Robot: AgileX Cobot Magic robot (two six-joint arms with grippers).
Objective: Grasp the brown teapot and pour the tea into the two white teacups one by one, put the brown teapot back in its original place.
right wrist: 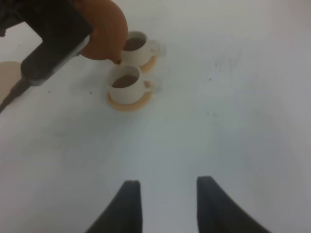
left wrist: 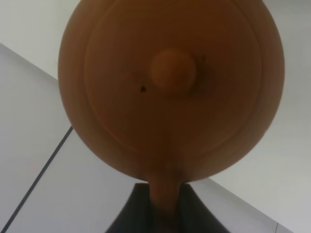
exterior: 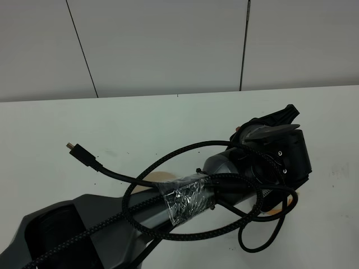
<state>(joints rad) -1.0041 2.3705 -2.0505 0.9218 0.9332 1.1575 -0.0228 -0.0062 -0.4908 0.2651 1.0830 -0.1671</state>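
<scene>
- Left wrist view: brown teapot (left wrist: 170, 87) fills the frame, lid and knob (left wrist: 173, 69) facing the camera. Its loop handle (left wrist: 164, 194) runs down into the dark jaws of the left claw (left wrist: 163, 221), which are together and clamped on it.
- Right wrist view, nearest: right claw (right wrist: 167, 206) with its two dark fingers apart, nothing between them, hanging over bare white surface (right wrist: 233, 121).
- Further out, same view: two white teacups. The nearer teacup (right wrist: 127, 85) sits on an orange coaster (right wrist: 129, 103) and holds dark tea (right wrist: 124, 81).
- Just beyond it, the farther teacup (right wrist: 137, 47) sits on its own coaster, also with dark liquid inside.
- The teapot is tilted above and just beside the cups, well apart from the right claw, its spout tip (right wrist: 117, 61) between the two rims. Whether liquid is flowing cannot be told.
- Pale trivet disc (right wrist: 8, 77) at the frame edge, bare, partly cut off.
- Exterior high view: left arm (exterior: 185, 202) and its cables cover the cups; only a sliver of teapot (exterior: 239, 129) shows.
</scene>
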